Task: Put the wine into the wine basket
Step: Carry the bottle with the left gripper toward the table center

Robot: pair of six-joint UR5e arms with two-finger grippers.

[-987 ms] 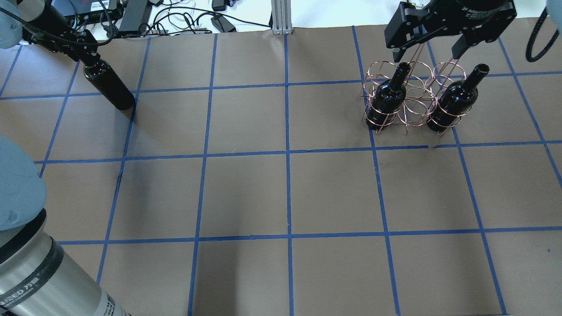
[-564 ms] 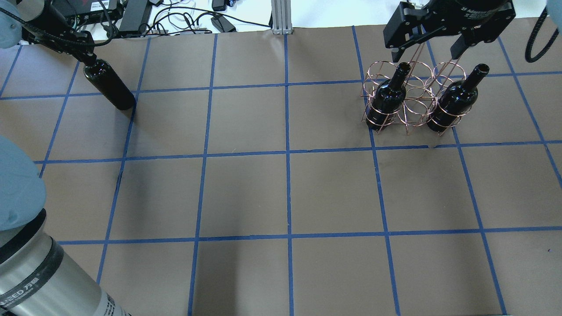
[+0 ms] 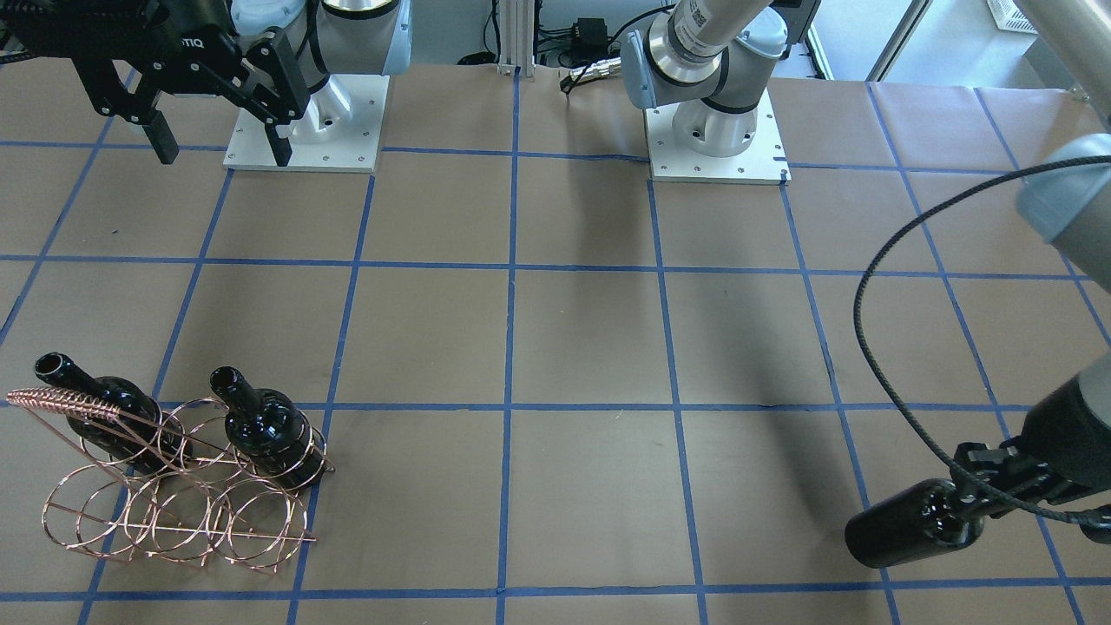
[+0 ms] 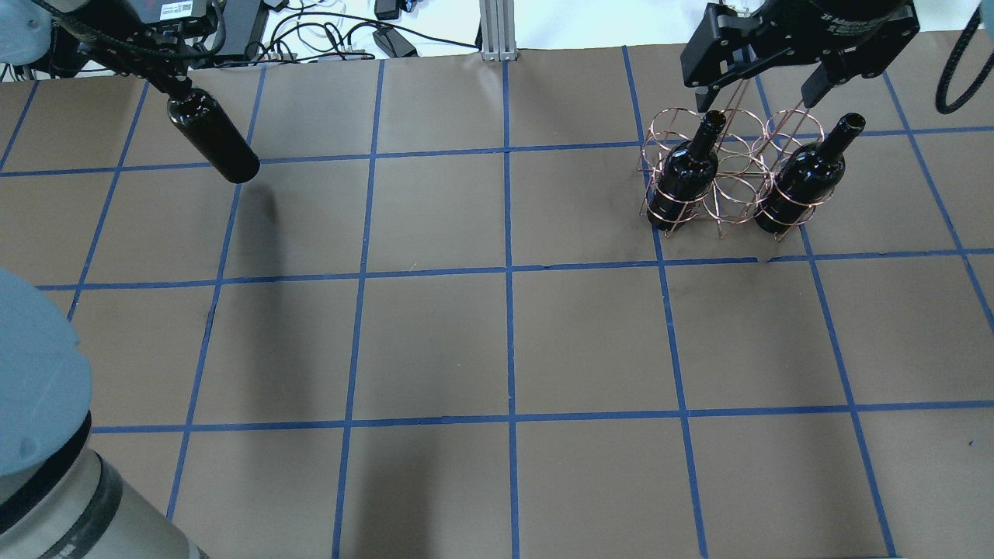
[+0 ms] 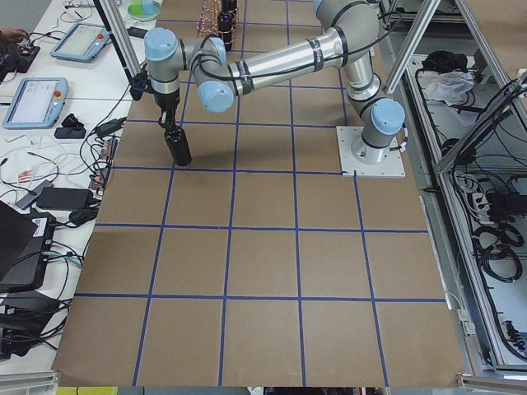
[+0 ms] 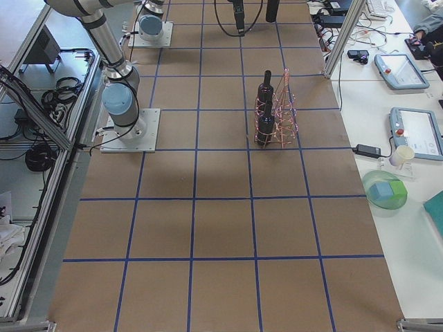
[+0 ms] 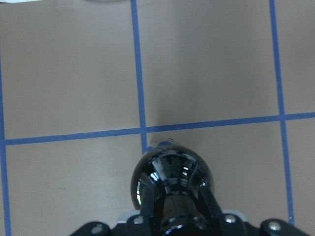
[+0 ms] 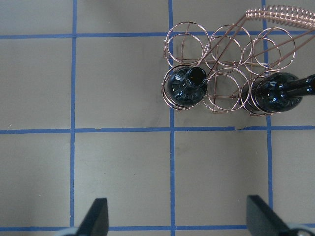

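Observation:
My left gripper (image 4: 175, 85) is shut on the neck of a near-black wine bottle (image 4: 213, 138) and holds it off the table at the far left. The bottle also shows in the front view (image 3: 911, 525), the exterior left view (image 5: 178, 146) and the left wrist view (image 7: 171, 179). The copper wire wine basket (image 4: 738, 186) stands at the far right, with one wine bottle (image 4: 687, 175) in its left end ring and one (image 4: 804, 175) in its right end ring. The middle rings are bare. My right gripper (image 4: 757, 92) is open and empty, high above the basket (image 8: 283, 12).
Cables and electronics (image 4: 311, 35) lie past the table's far edge, beside an aluminium post (image 4: 497, 27). The two arm bases (image 3: 304, 121) (image 3: 716, 130) stand at the robot's side. Tablets and a bowl sit on a side table (image 6: 398, 69).
My left gripper has lifted the bottle off the table and carried it a little to the right; its shadow now lies apart from it. The right gripper has hardly moved.

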